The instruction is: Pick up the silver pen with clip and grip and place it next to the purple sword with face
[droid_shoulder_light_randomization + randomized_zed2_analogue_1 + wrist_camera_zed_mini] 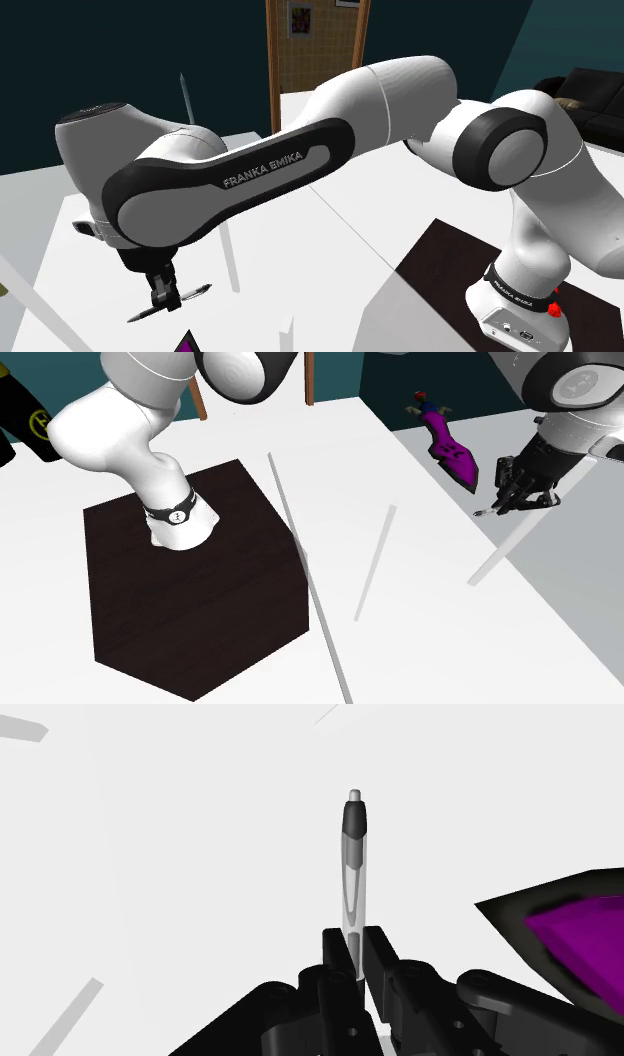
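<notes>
One silver-grey pen (353,864) with a dark grip sits pinched tight in the black gripper (355,944), over the white table (330,432). The purple sword (450,447) lies close by, a bit left of the gripper in the second exterior view.

arm (300,150): white with dark joints; rises from its base (515,300) at the shoulder view's lower right, elbow high, forearm sloping down to the left.
wrist (130,215): bent, with the hand pointing downward.
gripper (165,297): black; fingers (335,954) clasp a pen (353,864) near one end, the pen lying crosswise to the hand.
</notes>
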`<state>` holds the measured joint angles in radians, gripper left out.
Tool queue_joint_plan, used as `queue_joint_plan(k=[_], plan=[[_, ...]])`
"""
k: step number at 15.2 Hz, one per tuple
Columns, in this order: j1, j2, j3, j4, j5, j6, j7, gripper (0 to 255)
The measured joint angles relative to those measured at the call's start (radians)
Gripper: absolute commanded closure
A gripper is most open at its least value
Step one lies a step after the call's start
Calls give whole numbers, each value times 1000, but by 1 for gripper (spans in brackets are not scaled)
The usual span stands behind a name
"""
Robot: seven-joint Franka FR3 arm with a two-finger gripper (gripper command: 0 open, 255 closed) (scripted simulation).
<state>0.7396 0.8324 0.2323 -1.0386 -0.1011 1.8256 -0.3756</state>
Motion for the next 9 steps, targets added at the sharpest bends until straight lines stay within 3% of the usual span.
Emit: queue_joint_plan(k=[1, 7, 9], plan=[[0, 0, 0, 0, 0, 0, 0, 0], [0, 0, 0, 0, 0, 0, 0, 0], [0, -6, 1, 33, 1, -39, -2, 0]])
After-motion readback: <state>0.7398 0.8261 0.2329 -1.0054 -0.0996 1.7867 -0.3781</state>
